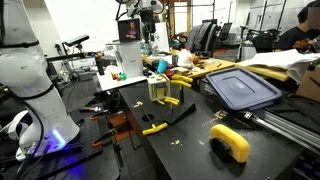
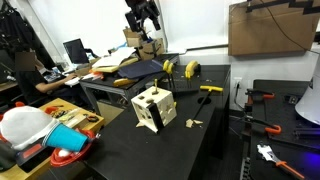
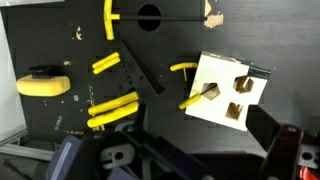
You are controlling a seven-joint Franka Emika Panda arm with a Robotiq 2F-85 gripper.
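Arm: 1 Panda arm, coming in from above in both exterior views.
Gripper (image 2: 145, 27): hangs high over the far part of the black table (image 2: 120, 150), well apart from everything lying on it.
Jaws: 2 fingers standing apart, nothing between them.
Nearest thing: wooden box (image 2: 153, 108), pale and roughly a cube, with round and square holes cut in its faces.
Box position: upright on the black table, toward its near end in an exterior view and well below the gripper. In the wrist view it sits right of centre.
Yellow peg (image 3: 195, 97): pokes out of the box's top face in the wrist view, tilted.
Curved yellow piece (image 3: 183, 68): just beside the box, on its left.
Black bar (image 3: 138, 72): lies flat and slanted, left of the box and apart from it.
Yellow-handled tool (image 3: 113, 108): standing upright, near the bar's lower end, on its left.
Short yellow piece (image 3: 106, 64): near the bar's upper end, on its left.
Yellow block (image 3: 47, 84): far left in the wrist view, well apart from the box.
Blue lid (image 1: 243, 88): on the table right of the box in an exterior view, well apart from it.
Person (image 1: 296, 36): seated far right, behind the table.
Wrist view, bottom edge: dark parts, too blurred to tell what they are.
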